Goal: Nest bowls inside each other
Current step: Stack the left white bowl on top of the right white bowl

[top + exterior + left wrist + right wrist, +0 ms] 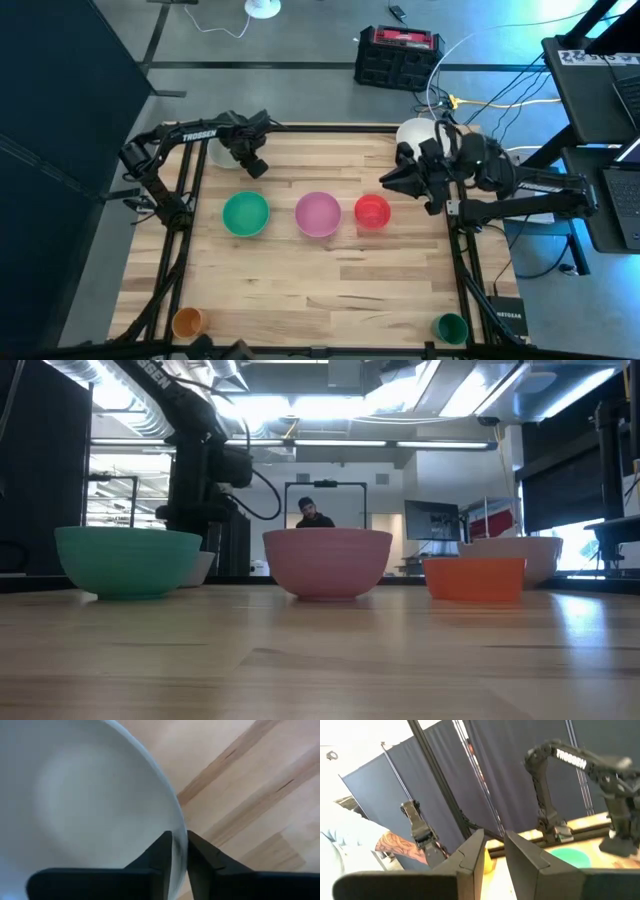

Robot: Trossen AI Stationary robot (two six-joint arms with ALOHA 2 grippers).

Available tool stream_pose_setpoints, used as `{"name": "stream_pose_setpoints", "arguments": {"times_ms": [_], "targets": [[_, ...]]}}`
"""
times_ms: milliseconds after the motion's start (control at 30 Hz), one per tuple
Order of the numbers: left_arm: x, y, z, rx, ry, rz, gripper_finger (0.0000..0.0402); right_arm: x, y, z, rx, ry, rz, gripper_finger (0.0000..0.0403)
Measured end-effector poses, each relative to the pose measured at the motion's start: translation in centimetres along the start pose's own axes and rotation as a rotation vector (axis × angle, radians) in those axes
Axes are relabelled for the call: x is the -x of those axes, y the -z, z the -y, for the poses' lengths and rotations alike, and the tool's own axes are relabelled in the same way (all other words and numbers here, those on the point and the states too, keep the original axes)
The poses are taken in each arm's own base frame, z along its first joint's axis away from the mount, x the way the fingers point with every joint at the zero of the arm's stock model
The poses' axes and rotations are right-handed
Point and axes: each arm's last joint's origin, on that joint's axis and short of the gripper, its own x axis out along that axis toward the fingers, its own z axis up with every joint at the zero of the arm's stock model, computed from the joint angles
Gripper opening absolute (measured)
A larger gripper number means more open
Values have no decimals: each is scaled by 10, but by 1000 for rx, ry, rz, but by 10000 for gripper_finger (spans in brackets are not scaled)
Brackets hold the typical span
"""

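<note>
At the far left corner of the wooden bench [330,290], the left gripper [179,851] pinches the thin rim of the pale grey bowl [75,805], one dark finger inside the smooth, rounded wall and one outside, the jaws drawn narrow on the plastic. From above, that bowl is mostly hidden beneath the arm. Nearer the middle stand three round, plain bowls in a row, apart from one another: the green bowl [245,214], the pink bowl [318,214] and the small red bowl [372,212], which looks orange from bench level. Their sides show fine horizontal ridging at bench height. The white bowl [412,133] sits at the far right corner, partly covered by the right arm. The right gripper [494,851] hangs above that corner, its dark angular fingers a narrow gap apart and holding nothing. The bench top is pale planked wood with visible grain and seams.
</note>
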Motion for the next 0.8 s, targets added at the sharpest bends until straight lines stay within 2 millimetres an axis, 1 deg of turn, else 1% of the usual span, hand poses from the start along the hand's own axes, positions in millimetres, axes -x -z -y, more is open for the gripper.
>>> {"name": "stream_pose_setpoints", "arguments": {"times_ms": [67, 633, 667, 800], "targets": [[0, 0, 3, -9, 0, 4, 18, 1, -6, -3, 16, 3, 11, 60], [9, 2, 54, -200, 35, 63, 2, 8, 5, 6, 53, 273, -147, 60], [10, 2, 56, -207, 37, 67, 1, 9, 7, 8, 49, 309, -167, 60], [11, 3, 62, -212, 42, 76, 0, 20, 15, 24, 18, 545, -242, 60]]}}
